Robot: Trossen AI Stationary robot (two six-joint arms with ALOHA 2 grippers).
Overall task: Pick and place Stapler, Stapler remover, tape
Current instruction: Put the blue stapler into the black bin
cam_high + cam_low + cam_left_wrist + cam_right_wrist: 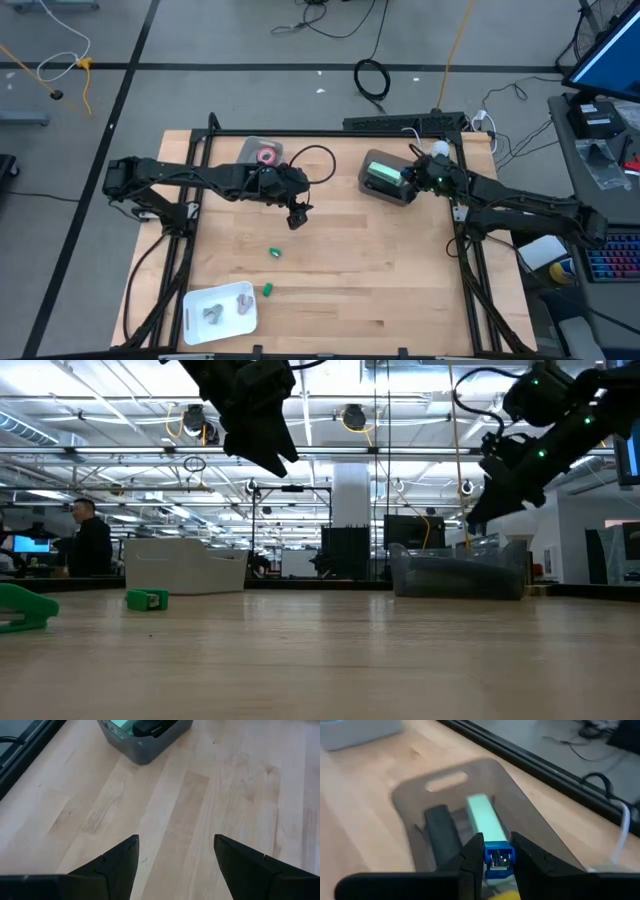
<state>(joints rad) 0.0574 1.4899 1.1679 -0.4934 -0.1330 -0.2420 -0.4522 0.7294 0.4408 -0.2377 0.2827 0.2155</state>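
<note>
over the grey bin (pixel 410 795), right gripper (pixel 497 851) clasps the stapler (pixel 487 832) remover (no legible label); left gripper (pixel 175 851) spread.

Wooden table (pixel 350 280), white tray (pixel 200 300), grey bin (pixel 372 188)

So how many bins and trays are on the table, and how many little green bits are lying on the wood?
Bins: 2, the clear bin and the grey bin
Trays: 1, the white tray
Little green bits: 2, one nearer the middle and one beside the white tray
Total: 5
</note>
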